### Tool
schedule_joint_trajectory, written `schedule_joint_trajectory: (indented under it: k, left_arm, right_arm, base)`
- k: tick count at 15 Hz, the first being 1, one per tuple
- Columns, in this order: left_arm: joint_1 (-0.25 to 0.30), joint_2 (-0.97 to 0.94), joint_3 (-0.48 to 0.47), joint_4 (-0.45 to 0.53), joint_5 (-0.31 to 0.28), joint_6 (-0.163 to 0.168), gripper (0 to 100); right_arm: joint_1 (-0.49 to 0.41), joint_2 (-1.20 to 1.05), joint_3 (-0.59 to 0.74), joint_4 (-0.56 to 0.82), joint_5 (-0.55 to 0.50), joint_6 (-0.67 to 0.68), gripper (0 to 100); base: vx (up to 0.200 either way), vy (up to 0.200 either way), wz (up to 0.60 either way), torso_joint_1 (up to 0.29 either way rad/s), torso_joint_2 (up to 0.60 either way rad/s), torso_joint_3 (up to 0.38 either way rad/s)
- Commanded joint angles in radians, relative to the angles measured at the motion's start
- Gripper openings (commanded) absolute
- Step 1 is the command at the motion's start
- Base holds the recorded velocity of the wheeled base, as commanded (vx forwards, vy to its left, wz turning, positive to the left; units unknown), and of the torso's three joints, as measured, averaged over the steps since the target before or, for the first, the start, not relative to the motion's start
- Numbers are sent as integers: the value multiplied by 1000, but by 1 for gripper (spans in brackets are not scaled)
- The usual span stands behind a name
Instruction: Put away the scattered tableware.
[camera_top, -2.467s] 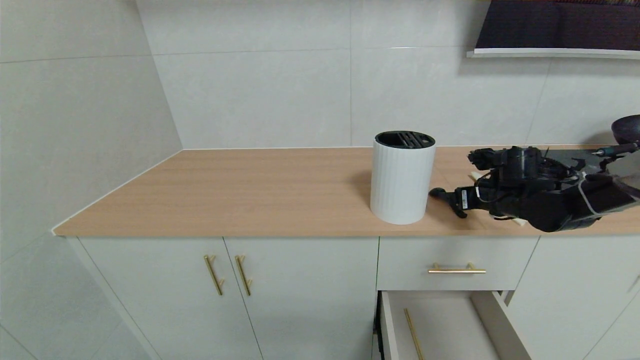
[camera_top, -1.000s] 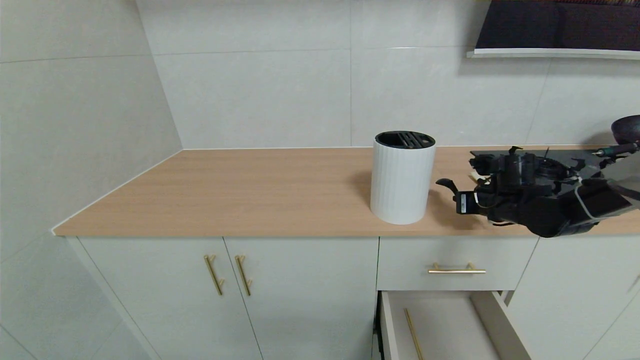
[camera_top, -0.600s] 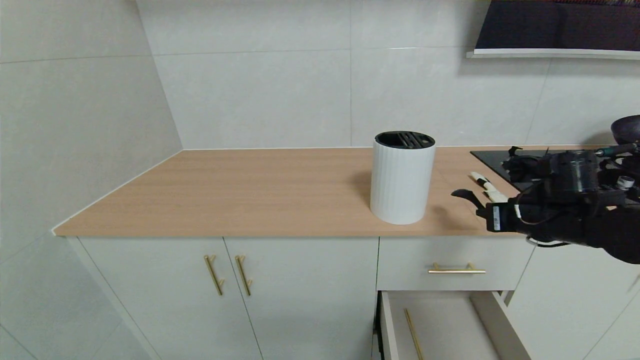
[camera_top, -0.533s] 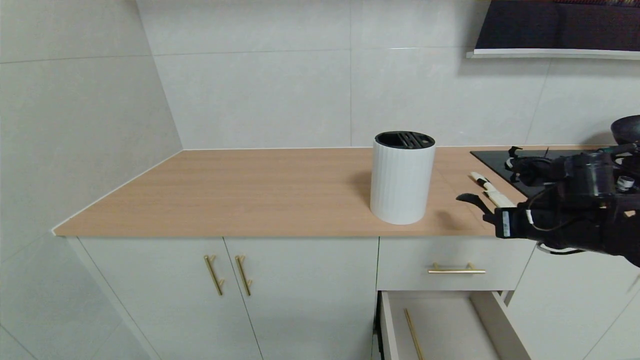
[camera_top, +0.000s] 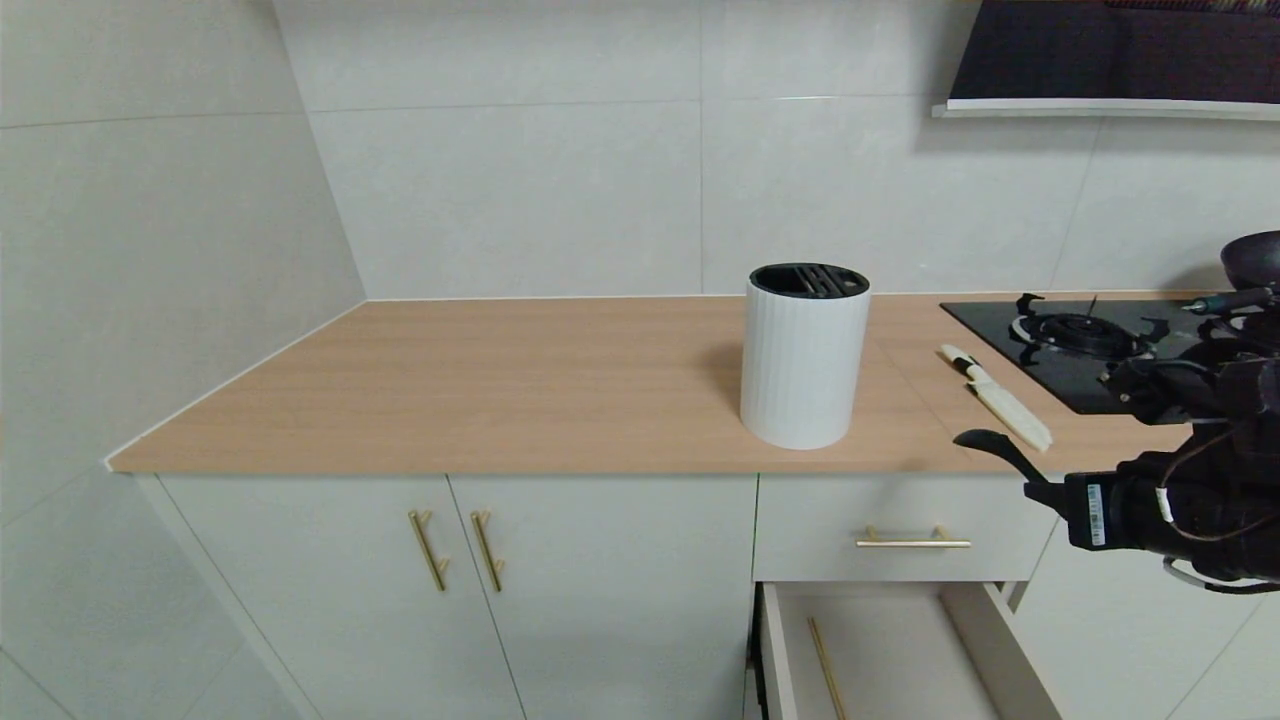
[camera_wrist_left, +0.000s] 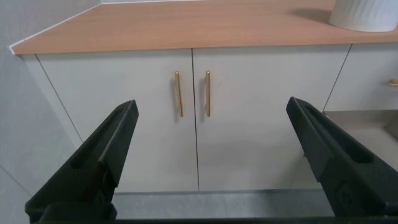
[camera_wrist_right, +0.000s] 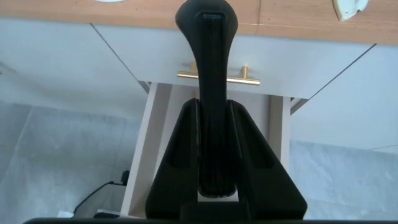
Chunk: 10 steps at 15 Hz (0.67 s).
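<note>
Pale knife (camera_top: 996, 398) flat on counter (camera_top: 500, 380) beside stove (camera_top: 1080, 345); right gripper (camera_top: 985, 447) closed on a black object; left gripper (camera_wrist_left: 211, 107) wide open

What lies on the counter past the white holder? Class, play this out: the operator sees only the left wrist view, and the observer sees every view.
Observer: A knife lies flat on the countertop, to the right of the white holder and apart from it.
Operator: Is the other arm carrying anything?
Observer: Yes. The right pincer is shut on a black object and hangs in front of the counter edge, near the knife's tip.
Operator: What is beyond the knife?
Observer: A black gas hob is set into the countertop, just right of the knife.
</note>
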Motion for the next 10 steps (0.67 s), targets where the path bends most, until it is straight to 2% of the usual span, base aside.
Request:
schedule_joint_trajectory:
  k: [1,5,10]
  left_arm:
    - [0,0,0,0,0,1,100]
    - [0,0,0,0,0,1,100]
    - [0,0,0,0,0,0,100]
  right_arm:
    - [15,-19,20,-3,2,-17,0]
    - [45,-16,52,-3,3,-49,0]
    - [61,-6,69,-4,3,-70,0]
  base:
    - [0,0,0,0,0,0]
    - [0,0,0,0,0,0]
    - [0,0,0,-175,402,227]
